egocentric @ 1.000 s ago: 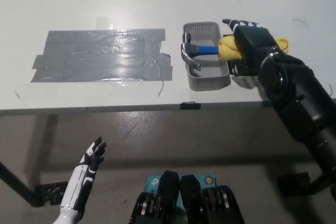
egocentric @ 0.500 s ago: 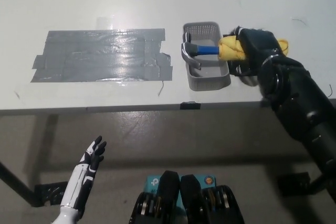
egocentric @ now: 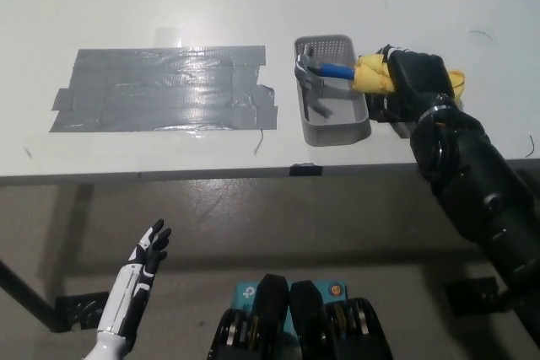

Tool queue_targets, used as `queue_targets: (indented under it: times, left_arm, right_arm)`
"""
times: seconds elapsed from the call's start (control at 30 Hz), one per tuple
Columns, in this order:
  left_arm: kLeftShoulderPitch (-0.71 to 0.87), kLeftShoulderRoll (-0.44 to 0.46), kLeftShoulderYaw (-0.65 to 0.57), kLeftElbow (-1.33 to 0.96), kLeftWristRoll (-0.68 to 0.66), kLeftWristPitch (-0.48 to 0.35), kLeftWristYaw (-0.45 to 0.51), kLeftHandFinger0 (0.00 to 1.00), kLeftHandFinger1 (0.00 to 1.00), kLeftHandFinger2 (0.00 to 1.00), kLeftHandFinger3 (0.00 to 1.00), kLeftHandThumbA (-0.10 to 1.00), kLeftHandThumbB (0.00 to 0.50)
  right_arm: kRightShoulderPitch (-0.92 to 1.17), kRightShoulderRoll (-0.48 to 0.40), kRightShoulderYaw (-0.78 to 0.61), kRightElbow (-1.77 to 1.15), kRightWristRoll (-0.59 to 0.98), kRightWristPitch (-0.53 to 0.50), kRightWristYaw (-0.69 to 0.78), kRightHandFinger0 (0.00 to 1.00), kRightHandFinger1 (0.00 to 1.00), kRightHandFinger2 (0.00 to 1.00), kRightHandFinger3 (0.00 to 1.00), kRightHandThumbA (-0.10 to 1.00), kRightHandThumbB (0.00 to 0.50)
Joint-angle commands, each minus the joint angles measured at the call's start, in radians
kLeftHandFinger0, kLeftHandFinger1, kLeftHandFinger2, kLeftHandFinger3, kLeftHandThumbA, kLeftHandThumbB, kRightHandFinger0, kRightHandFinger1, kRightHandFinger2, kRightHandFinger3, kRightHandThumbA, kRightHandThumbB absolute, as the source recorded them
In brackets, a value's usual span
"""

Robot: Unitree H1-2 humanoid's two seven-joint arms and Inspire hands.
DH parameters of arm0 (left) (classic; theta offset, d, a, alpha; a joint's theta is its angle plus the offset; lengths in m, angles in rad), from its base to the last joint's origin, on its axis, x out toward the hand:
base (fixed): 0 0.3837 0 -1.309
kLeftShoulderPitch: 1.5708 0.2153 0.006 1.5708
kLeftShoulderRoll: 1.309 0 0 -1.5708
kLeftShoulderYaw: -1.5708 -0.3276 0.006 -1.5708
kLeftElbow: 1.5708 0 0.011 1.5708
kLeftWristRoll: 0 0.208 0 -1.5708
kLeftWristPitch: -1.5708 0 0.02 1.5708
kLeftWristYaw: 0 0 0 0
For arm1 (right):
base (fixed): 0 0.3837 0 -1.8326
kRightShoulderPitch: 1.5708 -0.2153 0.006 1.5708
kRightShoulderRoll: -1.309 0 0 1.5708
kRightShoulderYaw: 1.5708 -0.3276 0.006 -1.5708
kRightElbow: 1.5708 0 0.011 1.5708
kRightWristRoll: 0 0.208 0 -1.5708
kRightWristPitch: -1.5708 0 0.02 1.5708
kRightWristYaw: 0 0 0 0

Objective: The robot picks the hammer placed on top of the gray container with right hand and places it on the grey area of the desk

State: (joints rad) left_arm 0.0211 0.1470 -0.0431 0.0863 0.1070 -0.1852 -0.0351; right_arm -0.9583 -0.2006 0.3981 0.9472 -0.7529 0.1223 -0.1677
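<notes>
Robotics test laboratory: a plain white desk (egocentric: pixel 169 6) on thin dark legs over a bare grey-brown floor (egocentric: pixel 253 233), with a target zone improvised from overlapping strips of grey tape (egocentric: pixel 160 88) and a small grey container (egocentric: pixel 334 120) set just beside it as a staged prop
</notes>
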Motion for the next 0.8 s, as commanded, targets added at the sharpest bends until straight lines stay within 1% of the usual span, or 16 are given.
queue_targets:
  times: [0.0, 0.03, 0.07, 0.17, 0.23, 0.27, 0.33, 0.4, 0.43, 0.47, 0.5, 0.57, 0.6, 0.67, 0.7, 0.77]
  left_arm:
    - [-0.030, 0.019, 0.001, -0.020, 0.012, -0.034, -0.006, 1.00, 1.00, 1.00, 1.00, 1.00, 0.109]
    - [-0.030, 0.019, 0.001, -0.020, 0.013, -0.035, -0.006, 1.00, 1.00, 1.00, 1.00, 1.00, 0.108]
    - [-0.030, 0.018, 0.001, -0.018, 0.012, -0.037, -0.005, 1.00, 1.00, 1.00, 1.00, 1.00, 0.109]
    - [-0.034, 0.018, 0.002, -0.020, 0.011, -0.031, -0.006, 1.00, 1.00, 1.00, 1.00, 1.00, 0.116]
    - [-0.035, 0.019, 0.001, -0.013, 0.013, -0.036, -0.005, 1.00, 1.00, 1.00, 1.00, 1.00, 0.115]
    - [-0.036, 0.019, 0.001, -0.012, 0.013, -0.036, -0.006, 1.00, 1.00, 1.00, 1.00, 1.00, 0.113]
    - [-0.035, 0.021, 0.000, -0.012, 0.014, -0.036, -0.008, 1.00, 1.00, 1.00, 1.00, 1.00, 0.112]
    - [-0.031, 0.021, -0.001, -0.017, 0.015, -0.032, -0.009, 1.00, 1.00, 1.00, 1.00, 1.00, 0.105]
    - [-0.030, 0.023, -0.002, -0.019, 0.019, -0.031, -0.008, 1.00, 1.00, 1.00, 1.00, 1.00, 0.103]
    - [-0.029, 0.022, -0.002, -0.020, 0.018, -0.030, -0.008, 1.00, 1.00, 1.00, 1.00, 1.00, 0.105]
    - [-0.027, 0.022, -0.004, -0.020, 0.017, -0.034, -0.009, 1.00, 1.00, 1.00, 1.00, 1.00, 0.101]
    - [-0.026, 0.021, -0.005, -0.022, 0.018, -0.029, -0.010, 1.00, 1.00, 1.00, 1.00, 1.00, 0.119]
    - [-0.027, 0.022, -0.006, -0.023, 0.019, -0.026, -0.010, 1.00, 1.00, 1.00, 1.00, 1.00, 0.120]
    - [-0.027, 0.022, -0.006, -0.023, 0.016, -0.025, -0.013, 1.00, 1.00, 1.00, 1.00, 1.00, 0.120]
    - [-0.026, 0.020, -0.006, -0.023, 0.011, -0.027, -0.013, 1.00, 1.00, 1.00, 1.00, 1.00, 0.123]
    - [-0.027, 0.018, -0.008, -0.022, 0.011, -0.031, -0.013, 1.00, 1.00, 1.00, 1.00, 1.00, 0.122]
  right_arm:
    - [-0.085, 0.006, -0.066, -0.010, 0.042, -0.151, -0.293, 0.00, 0.44, 0.79, 0.81, -0.10, 0.137]
    - [-0.087, 0.006, -0.069, -0.009, 0.043, -0.159, -0.304, 0.00, 0.45, 0.79, 0.83, -0.10, 0.136]
    - [-0.088, 0.005, -0.074, -0.020, 0.044, -0.175, -0.318, 0.00, 0.44, 0.77, 0.84, -0.10, 0.154]
    - [-0.105, 0.003, -0.093, -0.070, 0.054, -0.162, -0.282, 0.00, 0.43, 0.77, 0.89, -0.10, 0.119]
    - [-0.117, 0.002, -0.099, -0.099, 0.039, -0.168, -0.305, 0.00, 0.45, 0.79, 0.86, -0.10, 0.144]
    - [-0.117, 0.003, -0.100, -0.098, 0.036, -0.169, -0.308, 0.02, 0.50, 0.83, 0.92, -0.10, 0.105]
    - [-0.131, 0.004, -0.103, -0.133, 0.031, -0.142, -0.275, 0.03, 0.48, 0.81, 0.84, -0.10, 0.129]
    - [-0.144, 0.007, -0.091, -0.137, 0.004, -0.152, -0.313, 0.00, 0.36, 0.75, 0.71, -0.10, 0.174]
    - [-0.153, 0.011, -0.089, -0.140, 0.004, -0.146, -0.306, 0.00, 0.34, 0.73, 0.69, -0.10, 0.169]
    - [-0.160, 0.016, -0.086, -0.141, 0.004, -0.136, -0.294, 0.00, 0.33, 0.73, 0.70, -0.10, 0.158]
    - [-0.165, 0.023, -0.083, -0.150, 0.005, -0.120, -0.274, 0.00, 0.35, 0.78, 0.73, -0.10, 0.146]
    - [-0.175, 0.037, -0.080, -0.143, 0.010, -0.124, -0.275, 0.00, 0.44, 0.84, 0.81, -0.10, 0.141]
    - [-0.183, 0.047, -0.076, -0.135, 0.009, -0.124, -0.274, 0.00, 0.48, 0.84, 0.86, -0.10, 0.140]
    - [-0.197, 0.066, -0.065, -0.117, 0.002, -0.114, -0.274, 0.01, 0.50, 0.86, 0.91, -0.10, 0.139]
    - [-0.211, 0.086, -0.051, -0.095, -0.005, -0.102, -0.263, 0.01, 0.51, 0.88, 0.94, -0.10, 0.115]
    - [-0.225, 0.104, -0.037, -0.068, -0.008, -0.101, -0.261, 0.02, 0.52, 0.90, 0.96, -0.10, 0.116]
